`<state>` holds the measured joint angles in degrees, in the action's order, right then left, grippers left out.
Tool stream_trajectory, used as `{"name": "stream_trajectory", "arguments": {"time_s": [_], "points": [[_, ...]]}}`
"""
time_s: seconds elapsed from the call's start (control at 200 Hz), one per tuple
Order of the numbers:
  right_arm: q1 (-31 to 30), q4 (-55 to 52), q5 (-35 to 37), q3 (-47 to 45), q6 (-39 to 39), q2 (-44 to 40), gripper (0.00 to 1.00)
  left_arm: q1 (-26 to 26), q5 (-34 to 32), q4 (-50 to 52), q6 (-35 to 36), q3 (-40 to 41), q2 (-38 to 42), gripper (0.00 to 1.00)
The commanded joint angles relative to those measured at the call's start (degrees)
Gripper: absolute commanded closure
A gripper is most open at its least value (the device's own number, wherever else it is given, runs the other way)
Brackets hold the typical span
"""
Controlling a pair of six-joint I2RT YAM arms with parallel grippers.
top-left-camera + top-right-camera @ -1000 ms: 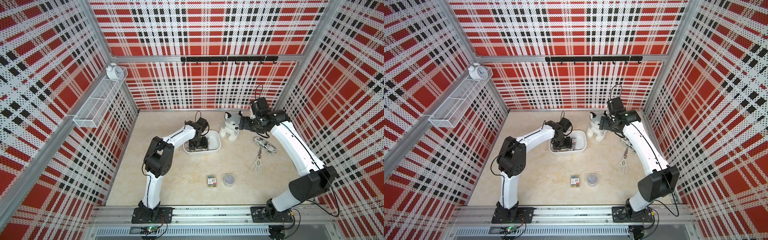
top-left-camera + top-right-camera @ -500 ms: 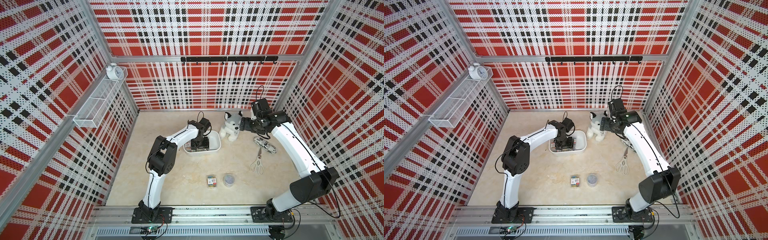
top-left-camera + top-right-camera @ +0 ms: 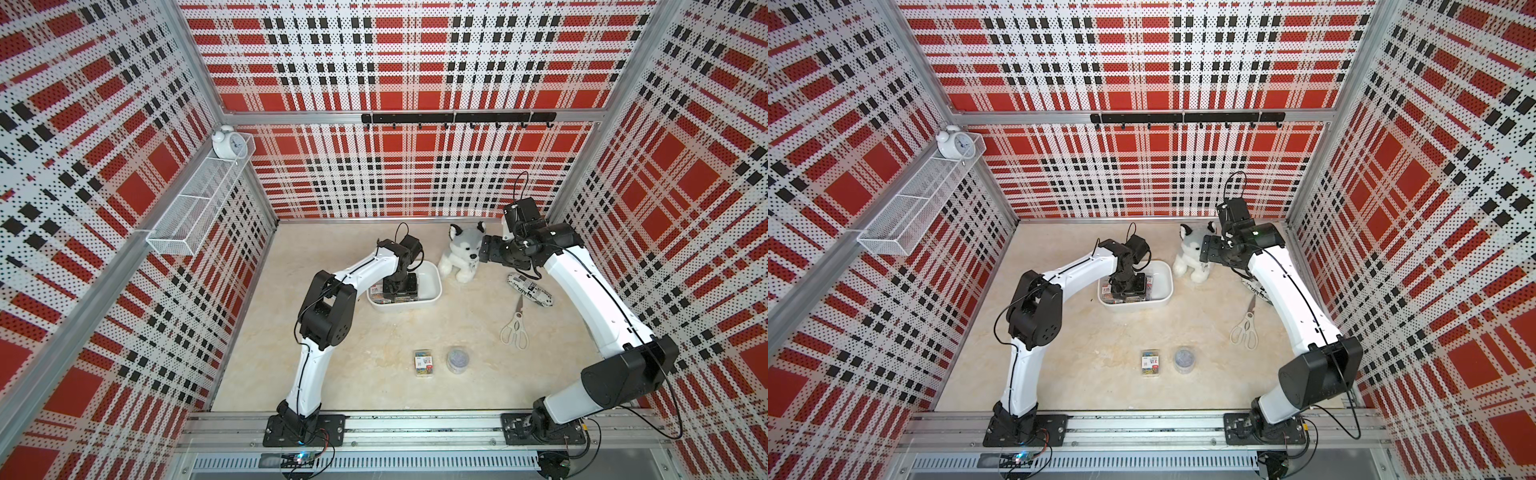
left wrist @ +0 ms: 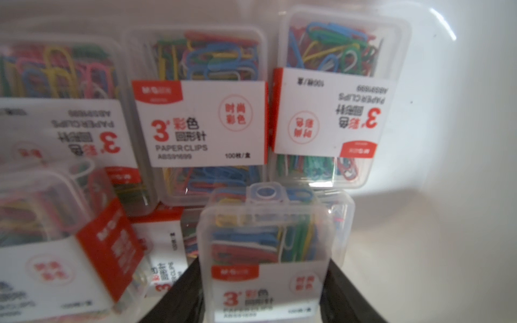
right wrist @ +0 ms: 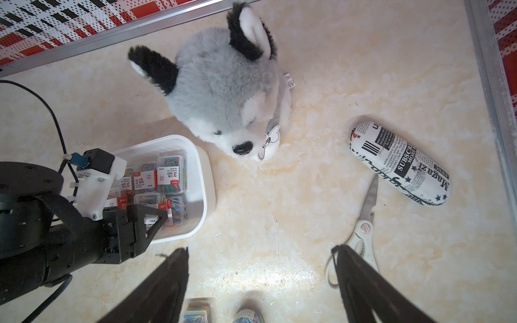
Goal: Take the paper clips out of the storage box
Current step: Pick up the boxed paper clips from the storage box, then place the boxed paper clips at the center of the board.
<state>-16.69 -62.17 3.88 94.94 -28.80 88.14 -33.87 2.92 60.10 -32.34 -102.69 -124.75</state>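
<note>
The white storage box (image 3: pixel 434 282) (image 3: pixel 1163 283) sits mid-table, with several clear paper clip cases (image 4: pixel 200 120) lying flat inside. My left gripper (image 3: pixel 399 291) (image 4: pixel 264 261) reaches down into the box. Its two black fingers press on both sides of one paper clip case (image 4: pixel 265 246), which stands higher than the others. One case (image 3: pixel 424 363) and a round clear tub (image 3: pixel 457 359) lie on the table near the front. My right gripper (image 3: pixel 484 253) (image 5: pixel 260 249) hangs open above the table beside the plush dog, holding nothing.
A plush husky dog (image 3: pixel 461 255) sits just right of the box. A newsprint-patterned glasses case (image 3: pixel 530 289) and white scissors (image 3: pixel 515 328) lie at the right. A wire-mesh basket (image 3: pixel 199 203) with an alarm clock (image 3: pixel 226 143) hangs on the left wall.
The left gripper's fingers have narrowed onto the case inside the box, and its elbow has shifted slightly. The right arm has not moved.
</note>
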Motion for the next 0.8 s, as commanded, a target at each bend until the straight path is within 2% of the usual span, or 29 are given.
{"name": "stream_trajectory", "arguments": {"time_s": [0.0,0.336,0.496,0.797], "points": [[0.51,0.91,-0.1,-0.36,-0.36,-2.03,0.14,-0.4,-1.14,1.81,-0.38,-2.67,-1.28,0.41],[0.58,1.19,-0.19,0.41,-0.44,-1.16,0.14,-1.09,-3.48,6.63,0.08,-9.07,-0.6,0.49],[0.52,1.14,-0.47,3.2,-0.56,0.87,0.14,-2.24,-5.87,11.29,-0.49,-13.92,4.03,0.49],[0.57,1.56,-3.04,4.2,-1.31,2.74,0.14,-7.94,-8.91,9.88,-6.03,-0.36,21.97,0.5]]}}
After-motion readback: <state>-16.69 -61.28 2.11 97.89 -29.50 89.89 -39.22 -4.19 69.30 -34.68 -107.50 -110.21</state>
